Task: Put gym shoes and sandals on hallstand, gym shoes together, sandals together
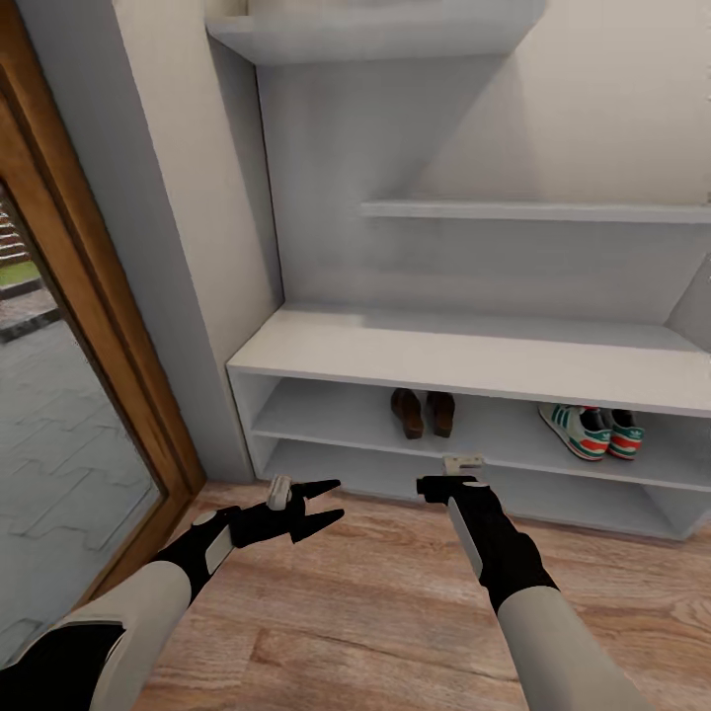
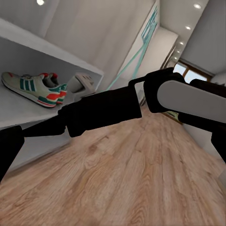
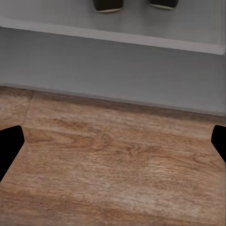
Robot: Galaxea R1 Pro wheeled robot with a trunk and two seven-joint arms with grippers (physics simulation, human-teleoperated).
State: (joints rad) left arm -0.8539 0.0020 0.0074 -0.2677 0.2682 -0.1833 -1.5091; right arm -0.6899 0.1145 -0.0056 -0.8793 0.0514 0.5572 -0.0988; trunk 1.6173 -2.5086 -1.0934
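The two sandals (image 1: 423,413) stand side by side, dark brown, on the upper open shelf of the pale hallstand (image 1: 464,357); their heels (image 3: 109,4) show at the shelf edge in the right wrist view. The two gym shoes (image 1: 592,432) sit together further right on the same shelf, and the left wrist view shows them from the side (image 2: 35,87). My left gripper (image 1: 330,502) hovers open and empty over the corridor floor (image 1: 375,612) in front of the rack. My right gripper (image 1: 441,485) is open and empty just below the sandals, fingertips (image 3: 8,146) spread wide.
A glass door with a wooden frame (image 1: 94,326) runs along the left, beside a grey wall post (image 1: 168,247). Two staggered floating shelves (image 1: 533,210) hang above the bench top. My right forearm (image 2: 113,108) crosses the left wrist view.
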